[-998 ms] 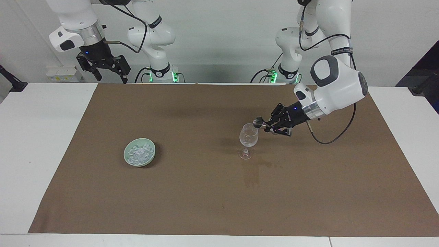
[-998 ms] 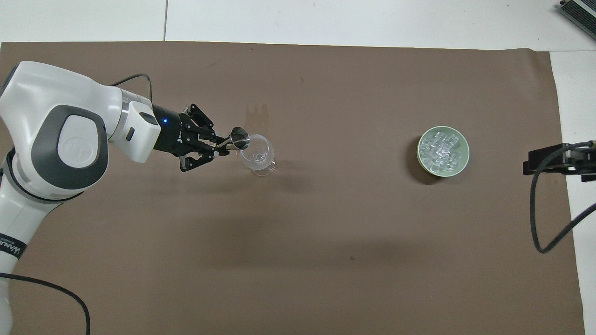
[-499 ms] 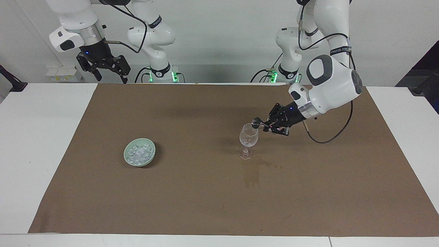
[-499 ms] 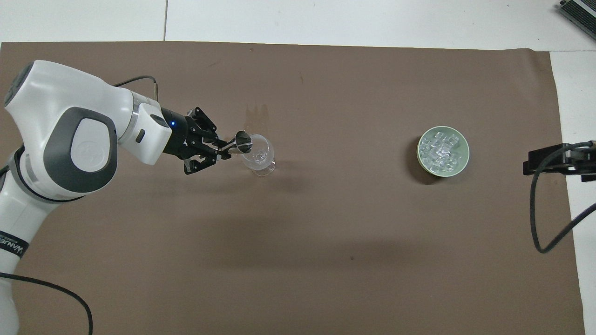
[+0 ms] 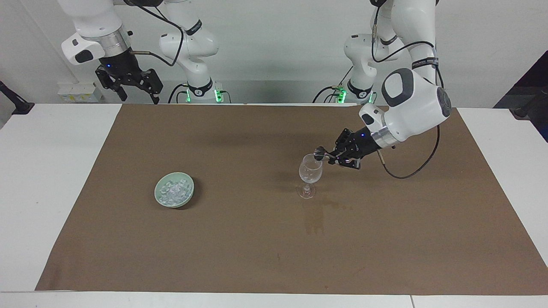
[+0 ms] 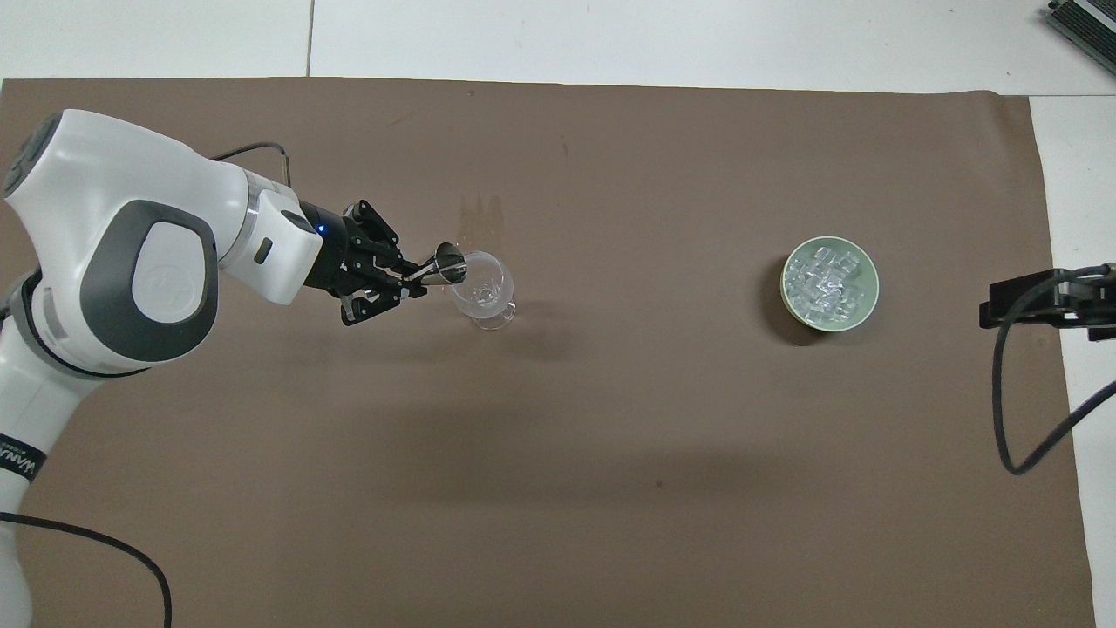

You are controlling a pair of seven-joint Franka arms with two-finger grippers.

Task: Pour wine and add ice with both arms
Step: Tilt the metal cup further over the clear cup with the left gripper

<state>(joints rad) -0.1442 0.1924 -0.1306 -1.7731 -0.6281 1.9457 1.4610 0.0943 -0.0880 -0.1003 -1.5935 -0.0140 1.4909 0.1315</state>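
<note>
A clear wine glass stands upright on the brown mat. My left gripper is shut on a small metal measuring cup, which is tipped sideways at the glass's rim. The ice, several small clear cubes, lies in a pale green bowl toward the right arm's end of the table. My right gripper waits open, raised over the table's edge at the right arm's end.
A brown mat covers most of the white table. A darker wet stain marks the mat just farther from the robots than the glass. Black cables hang from both arms.
My left arm shifted slightly toward the glass and tipped the metal cup further over the rim. The right arm, glass and bowl have not moved.
</note>
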